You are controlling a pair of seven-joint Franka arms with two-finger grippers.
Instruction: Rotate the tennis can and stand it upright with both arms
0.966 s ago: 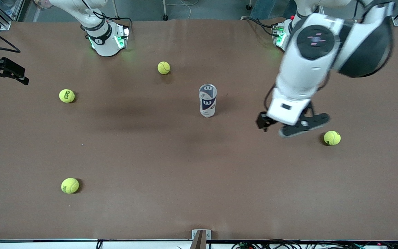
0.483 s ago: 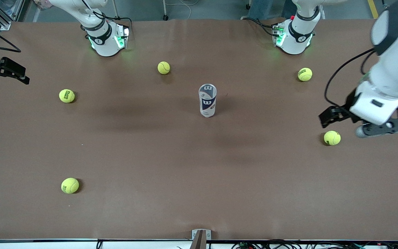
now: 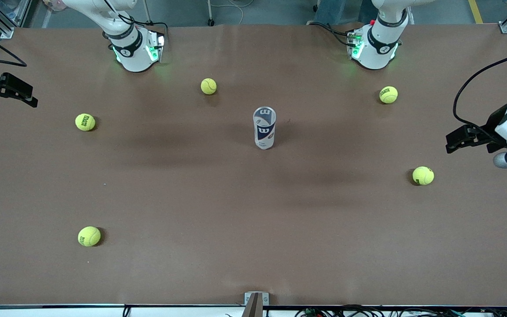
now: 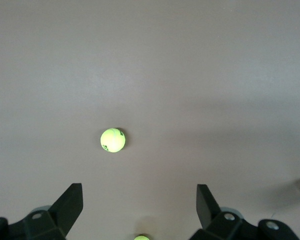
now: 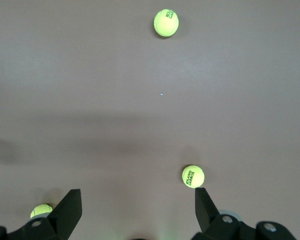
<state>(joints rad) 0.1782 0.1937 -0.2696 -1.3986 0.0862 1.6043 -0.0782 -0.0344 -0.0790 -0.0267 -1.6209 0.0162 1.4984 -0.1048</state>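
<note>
The tennis can [image 3: 264,127] stands upright in the middle of the table, a clear tube with a white, navy and red W label, and nothing touches it. My left gripper [image 3: 453,141] hangs in the air over the left arm's end of the table, well away from the can. In the left wrist view it [image 4: 140,205] is open and empty above two tennis balls on the table. My right gripper [image 3: 29,97] waits over the right arm's end of the table. In the right wrist view it [image 5: 137,207] is open and empty.
Several yellow-green tennis balls lie loose on the brown table [image 3: 253,229]: one [image 3: 208,86] near the right arm's base, one [image 3: 388,94] near the left arm's base, one [image 3: 423,175] close to my left gripper, and two [image 3: 85,122] [image 3: 89,236] toward the right arm's end.
My left arm has swung away from the can toward its own end of the table, uncovering the ball by its base. The can and the right arm have not moved.
</note>
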